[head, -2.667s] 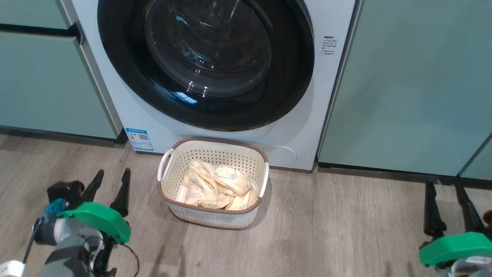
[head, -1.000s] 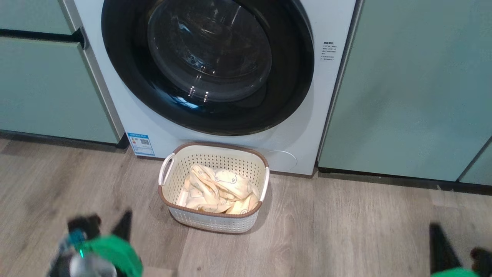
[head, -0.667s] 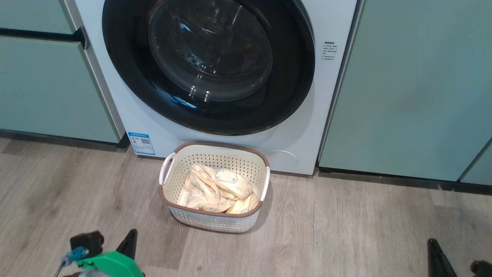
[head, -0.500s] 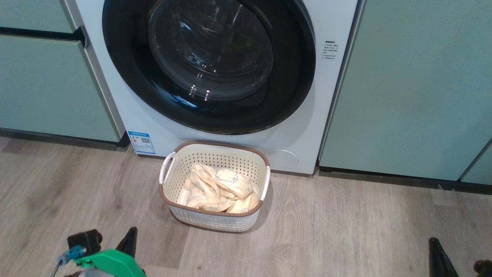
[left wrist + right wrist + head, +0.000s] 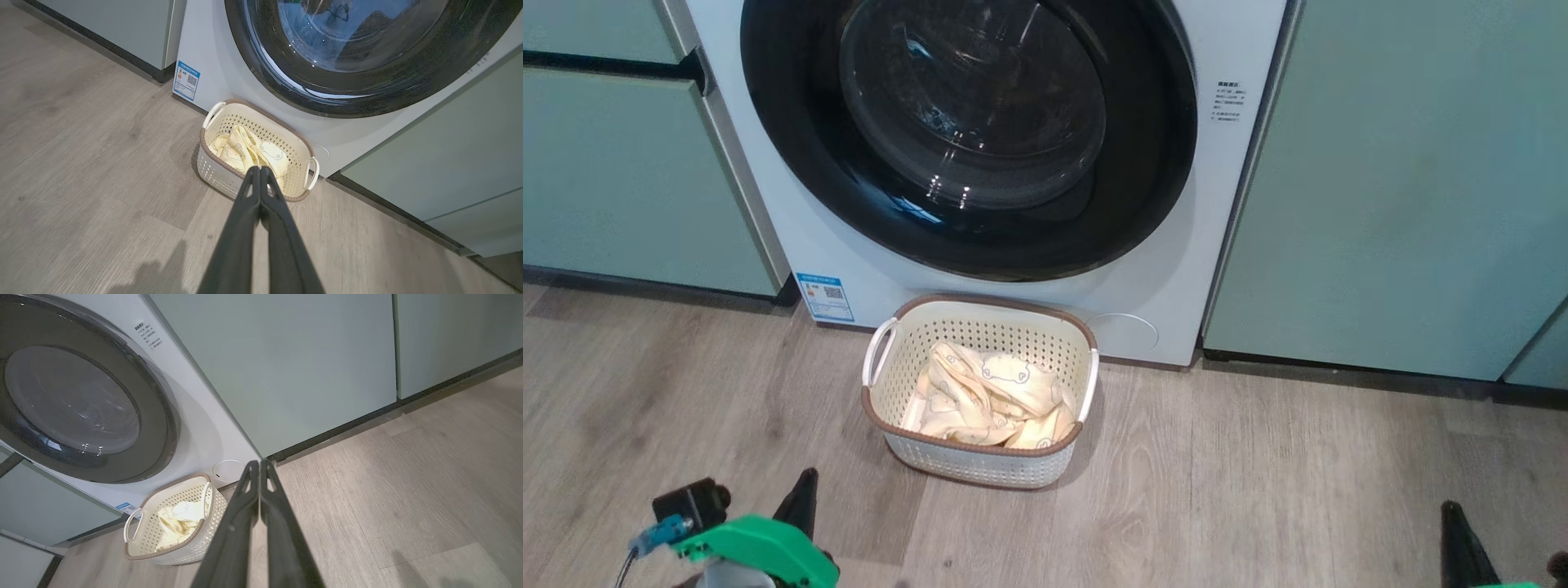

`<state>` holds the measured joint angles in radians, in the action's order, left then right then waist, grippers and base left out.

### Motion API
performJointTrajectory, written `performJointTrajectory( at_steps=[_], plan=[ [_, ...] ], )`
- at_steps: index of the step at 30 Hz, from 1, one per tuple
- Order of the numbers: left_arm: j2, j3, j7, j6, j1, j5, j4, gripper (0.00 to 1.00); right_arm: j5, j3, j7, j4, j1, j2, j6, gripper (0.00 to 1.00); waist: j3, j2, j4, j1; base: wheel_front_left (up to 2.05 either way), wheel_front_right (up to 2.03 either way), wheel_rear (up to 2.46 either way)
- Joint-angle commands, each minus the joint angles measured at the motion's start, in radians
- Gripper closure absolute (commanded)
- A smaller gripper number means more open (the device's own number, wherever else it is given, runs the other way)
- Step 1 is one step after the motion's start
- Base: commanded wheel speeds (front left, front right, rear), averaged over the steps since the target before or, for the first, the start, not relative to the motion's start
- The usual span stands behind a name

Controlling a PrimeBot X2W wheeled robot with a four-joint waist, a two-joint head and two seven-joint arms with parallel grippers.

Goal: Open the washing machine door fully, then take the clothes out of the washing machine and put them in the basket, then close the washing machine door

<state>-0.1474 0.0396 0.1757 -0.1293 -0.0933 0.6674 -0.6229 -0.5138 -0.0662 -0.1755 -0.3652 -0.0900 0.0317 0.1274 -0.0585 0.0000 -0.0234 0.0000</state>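
Grey plank floor (image 5: 1258, 490), green cabinets (image 5: 1380, 163); one white washing machine (image 5: 1168, 278), one cream perforated basket (image 5: 980, 465); left pincer (image 5: 259, 169), right pincer (image 5: 259, 462) pinched together

The top of the glossy black-rimmed round glass washing machine door (image 5: 968, 139) runs off the upper edge of the head view, and glare on the glass keeps me from telling what lies behind it. The print on the small blue label sticker (image 5: 826, 296) low on the white front-loading washer (image 5: 1168, 269) is too fine to read, as is the black lettering (image 5: 1227, 100) at its upper right. The soft pale yellow clothes (image 5: 988, 392) lie bunched in the cream perforated plastic basket (image 5: 976, 465), so I can't count them. In the left wrist view the left gripper's (image 5: 259, 171) dark fingers (image 5: 241, 228) cover part of the basket's near rim, their bases cut by the bottom edge.
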Motion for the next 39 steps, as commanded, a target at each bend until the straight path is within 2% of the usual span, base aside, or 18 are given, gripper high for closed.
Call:
performJointTrajectory(
  at_steps=[1,39],
  plan=[
    [-0.011,-0.020,-0.009,0.000,-0.048,0.032,0.044,1.00,-0.037,-0.006,0.010,0.040,0.066,0.011,0.001,1.00,0.001,0.0000,0.000,0.0000,0.00,0.00,0.00],
    [0.032,-0.073,-0.121,-0.001,-0.035,0.394,0.177,1.00,-0.459,-0.022,0.121,0.072,0.119,0.014,0.002,1.00,0.025,0.0000,0.010,0.0000,0.00,0.00,0.00]
  ],
)
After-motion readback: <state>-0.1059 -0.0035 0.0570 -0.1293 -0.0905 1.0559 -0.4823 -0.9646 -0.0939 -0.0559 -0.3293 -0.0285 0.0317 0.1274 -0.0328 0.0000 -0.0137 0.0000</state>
